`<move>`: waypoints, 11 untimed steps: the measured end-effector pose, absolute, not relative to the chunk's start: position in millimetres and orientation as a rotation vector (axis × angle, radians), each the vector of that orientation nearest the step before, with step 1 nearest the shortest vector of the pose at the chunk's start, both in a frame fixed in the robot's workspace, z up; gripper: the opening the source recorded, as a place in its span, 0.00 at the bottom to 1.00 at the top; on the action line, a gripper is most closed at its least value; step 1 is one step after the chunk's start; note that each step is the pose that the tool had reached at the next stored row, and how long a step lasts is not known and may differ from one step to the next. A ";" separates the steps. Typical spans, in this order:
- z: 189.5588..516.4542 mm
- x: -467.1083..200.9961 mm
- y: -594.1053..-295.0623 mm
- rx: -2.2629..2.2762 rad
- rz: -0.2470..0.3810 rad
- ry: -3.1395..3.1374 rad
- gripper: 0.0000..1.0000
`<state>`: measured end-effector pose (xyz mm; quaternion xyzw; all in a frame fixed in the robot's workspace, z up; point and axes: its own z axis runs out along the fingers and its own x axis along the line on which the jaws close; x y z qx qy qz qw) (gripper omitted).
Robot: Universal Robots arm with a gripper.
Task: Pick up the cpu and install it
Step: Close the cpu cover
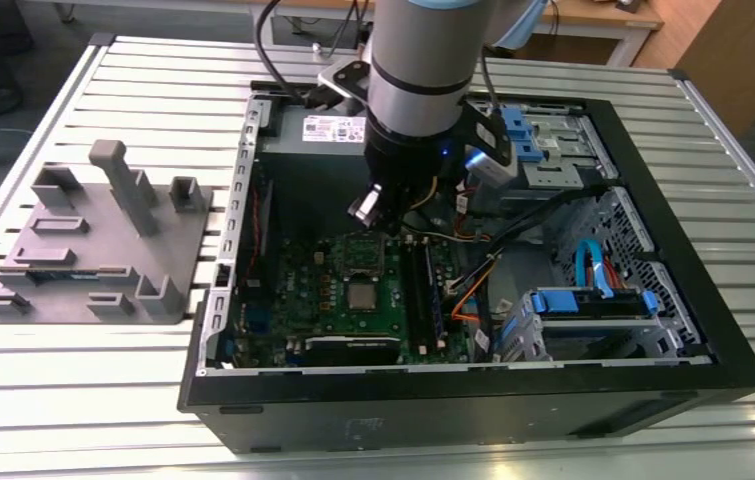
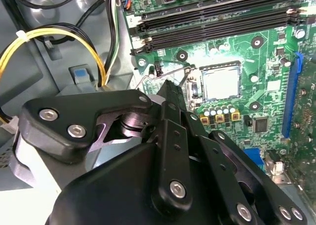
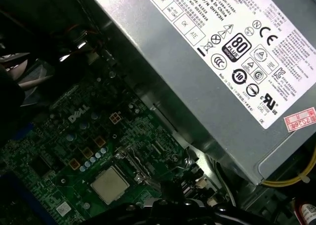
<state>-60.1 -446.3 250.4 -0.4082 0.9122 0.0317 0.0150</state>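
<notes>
Showing an open computer case (image 1: 484, 405) with its green motherboard (image 1: 300, 285) inside, the gripper (image 1: 368, 207) hanging above the board, closed and empty, apart from the small silvery cpu (image 1: 361, 293) lying in its socket (image 2: 219, 65).

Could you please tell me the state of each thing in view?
cpu: lying flat in the motherboard socket, uncovered, not held.
socket frame: swung open beside the cpu.
hand: hovering above the motherboard, apart from the cpu.
computer case: on its side, side panel off.
</notes>
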 end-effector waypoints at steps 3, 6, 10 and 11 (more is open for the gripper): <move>251.1 -60.1 -447.8 -1.280 0.099 2.834 0.11; 251.9 -60.1 -449.3 -1.290 0.099 2.830 0.11; 252.7 -60.1 -451.3 -1.302 0.099 2.825 0.11; 252.9 -60.1 -451.9 -1.305 0.099 2.824 0.11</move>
